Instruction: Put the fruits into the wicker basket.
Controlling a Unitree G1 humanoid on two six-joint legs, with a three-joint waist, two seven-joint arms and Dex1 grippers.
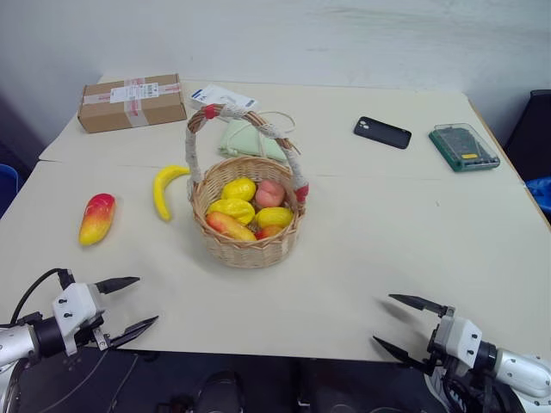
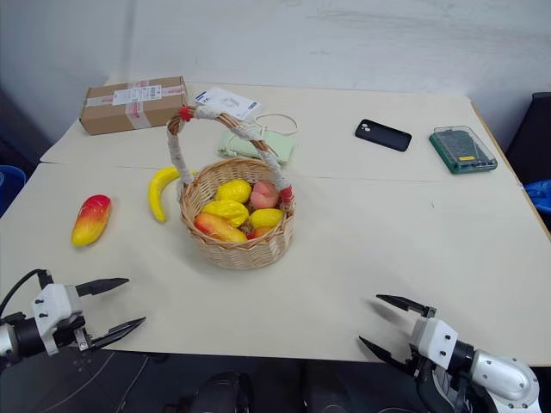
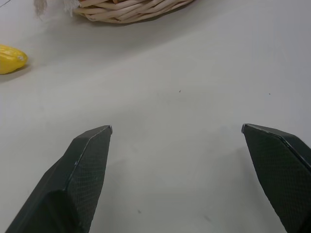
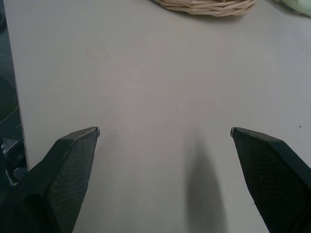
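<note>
Tan woven wicker makes up the round basket [image 1: 247, 245], which stands at the middle of the pale tabletop [image 1: 387, 232], its tall cord-wrapped arched handle [image 1: 225, 114] tied with red at the ends. Inside it lie smaller yellow lemons [image 1: 238, 189], a pink peach [image 1: 269, 193] and a red-to-yellow fruit against the near wall. Just left of the basket, on the table, lies the curved yellow banana [image 1: 164, 189], close to the rim but apart from it. Farther left, towards the frame's left edge, the oblong red-to-yellow mango [image 1: 96, 218] rests on the table, well apart from the basket.

At the lower left of the frame the left gripper [image 1: 127, 303] hovers at the near table edge, its two black fingers spread wide and holding nothing. At the lower right the right gripper [image 1: 403, 322] does likewise, fingers spread apart and empty.

Behind the basket lies a pale green folded cloth [image 1: 245, 138]. A brown cardboard box [image 1: 132, 101] sits at the upper left, a black phone [image 1: 381, 132] and a green case [image 1: 464, 146] at the upper right.
</note>
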